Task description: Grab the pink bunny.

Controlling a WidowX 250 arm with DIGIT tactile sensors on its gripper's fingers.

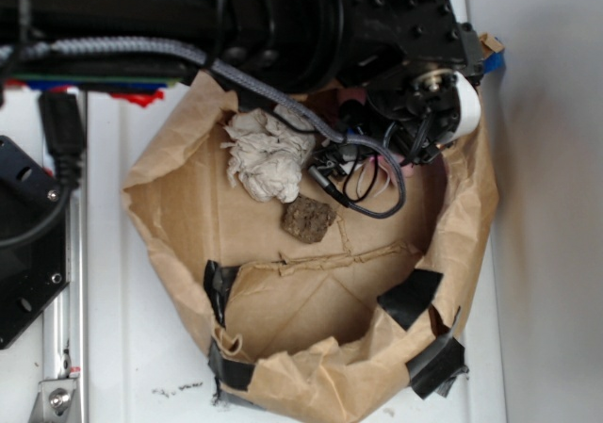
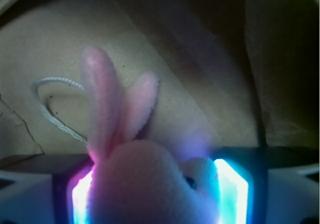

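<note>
The pink bunny (image 2: 145, 184) sits between the two lit fingers (image 2: 231, 191) of the hand (image 2: 155, 194), its body filling the gap and touching both, so the hand is clenched on it. Its two long ears stand up over brown paper, and its white string loop (image 2: 52, 102) lies on the paper to the left. In the exterior view the black arm (image 1: 415, 74) reaches into a brown paper bag (image 1: 311, 385) on the white worktop (image 1: 122, 348). A crumpled white paper ball (image 1: 266, 159) and a brown sponge block (image 1: 308, 219) lie inside, just beside each other.
</note>
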